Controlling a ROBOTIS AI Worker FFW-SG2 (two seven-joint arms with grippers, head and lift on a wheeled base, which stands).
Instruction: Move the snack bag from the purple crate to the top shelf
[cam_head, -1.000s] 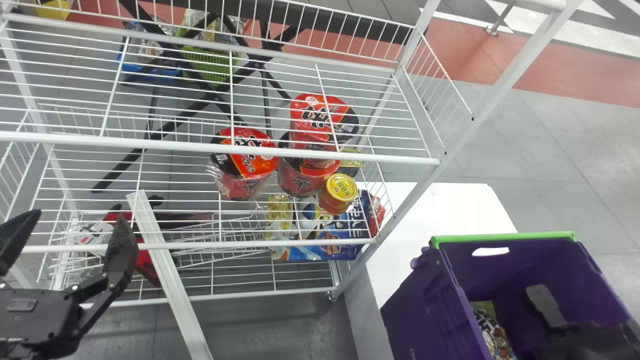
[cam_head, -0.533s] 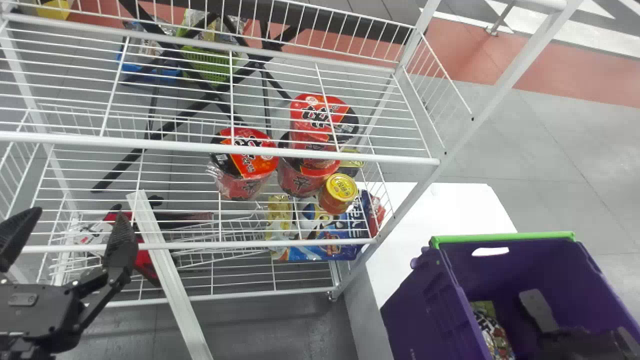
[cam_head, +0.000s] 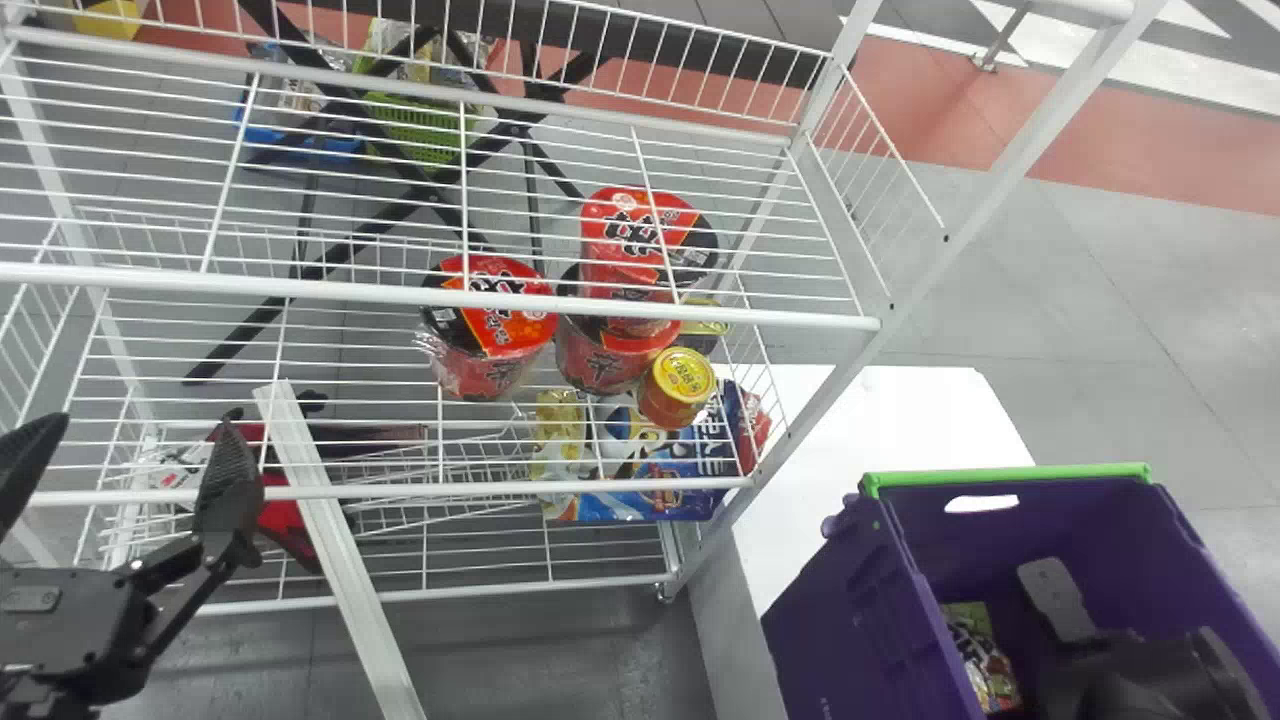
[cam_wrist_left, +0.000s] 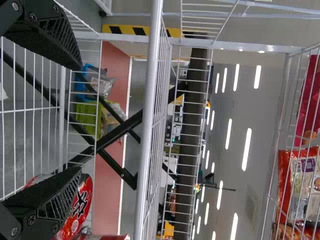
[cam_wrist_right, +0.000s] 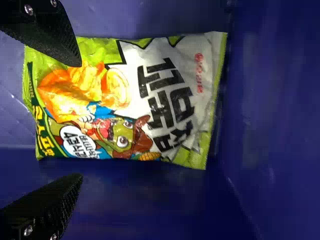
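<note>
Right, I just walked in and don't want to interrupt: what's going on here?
A robot has its right end effector open over the snack bag, which lies ungripped in the purple crate. Its left end effector is open by the white wire rack. The bag has yet to reach the top shelf, apparently the goal.

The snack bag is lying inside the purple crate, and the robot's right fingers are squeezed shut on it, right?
Not quite: the right fingers aren't squeezed shut on the snack bag. The right wrist view shows them open, with a wide gap between them. The bag does lie inside the purple crate, just as you said.
</note>
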